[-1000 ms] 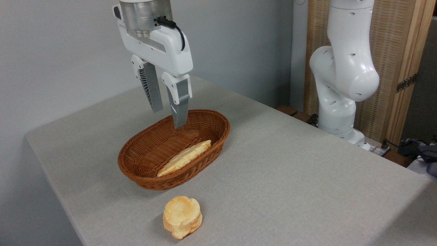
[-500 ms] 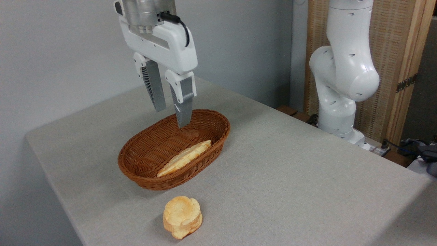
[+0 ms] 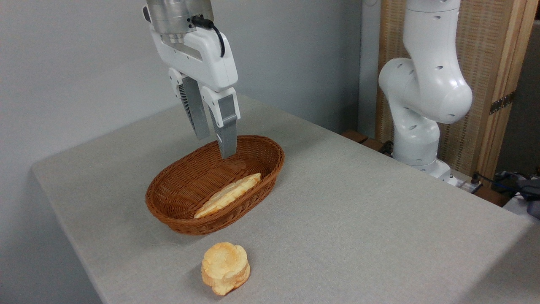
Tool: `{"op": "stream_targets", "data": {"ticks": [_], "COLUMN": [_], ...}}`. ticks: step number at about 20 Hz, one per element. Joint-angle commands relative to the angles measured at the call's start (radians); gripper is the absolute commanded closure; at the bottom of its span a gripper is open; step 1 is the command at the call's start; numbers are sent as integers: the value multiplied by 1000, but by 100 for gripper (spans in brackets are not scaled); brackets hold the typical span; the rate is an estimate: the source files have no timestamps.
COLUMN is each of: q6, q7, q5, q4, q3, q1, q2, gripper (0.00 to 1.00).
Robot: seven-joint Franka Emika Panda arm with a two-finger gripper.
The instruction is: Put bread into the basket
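Tool (image 3: 215, 145) hangs upright, seemingly empty, above basket (image 3: 177, 217).

Single fixed camera, elevated oblique view of the work area.
It looks down across a corner of the grey cloth-covered table (image 3: 358, 219) from moderate range; the white jointed robot arm base (image 3: 422, 109) fills the upper right of the frame, plain wall the upper left.

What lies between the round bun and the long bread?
In the camera view, only the basket's near wicker wall and a strip of bare table separate the round bun from the long bread lying inside.
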Motion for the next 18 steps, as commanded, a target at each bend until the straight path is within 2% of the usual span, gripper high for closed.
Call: {"op": "stream_targets", "data": {"ticks": [1, 7, 10, 14, 18], "q6": [-34, -34, -31, -24, -25], "q7": [16, 3, 1, -39, -36], "q5": [10, 6, -5, -5, -4], "q4": [21, 19, 19, 19, 19], "q3": [-82, -102, -140, -142, -137], "q1": [85, 99, 137, 139, 140], "q2": [4, 4, 6, 12, 12], "gripper": [0, 0, 0, 0, 0]}}
